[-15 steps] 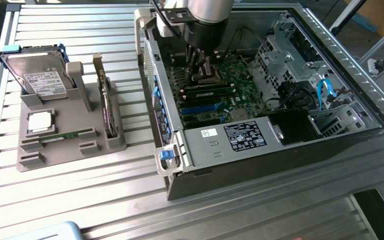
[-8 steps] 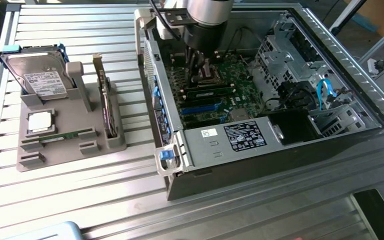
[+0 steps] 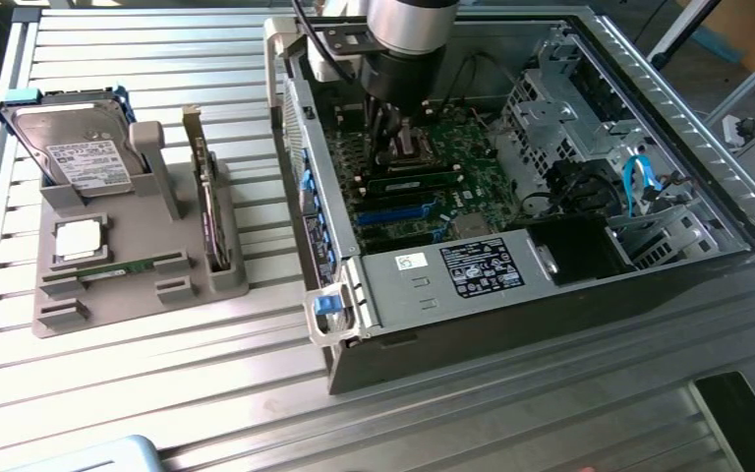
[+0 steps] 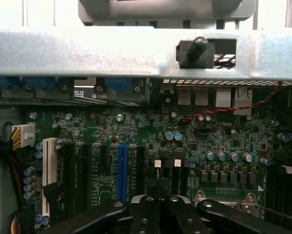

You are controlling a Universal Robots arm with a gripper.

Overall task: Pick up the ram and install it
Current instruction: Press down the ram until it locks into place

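Ram [image 3: 129, 266] lies flat in the slot behind the empty front one of the grey holder tray [image 3: 56, 320], outside the computer case [image 3: 509, 324] on the exterior view's left, its long axis pointing roughly toward the case wall. Further right, the gripper [image 3: 392, 138] hangs inside the case over the motherboard [image 3: 470, 133], fingers clenched together (nothing I can make out between them). So the stick sits well apart from the gripper, off to the exterior view's left and beyond the case wall.

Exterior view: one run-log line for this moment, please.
gripper: shut, inside PC case over motherboard | ram: lying in tray | hard drive: upright in tray
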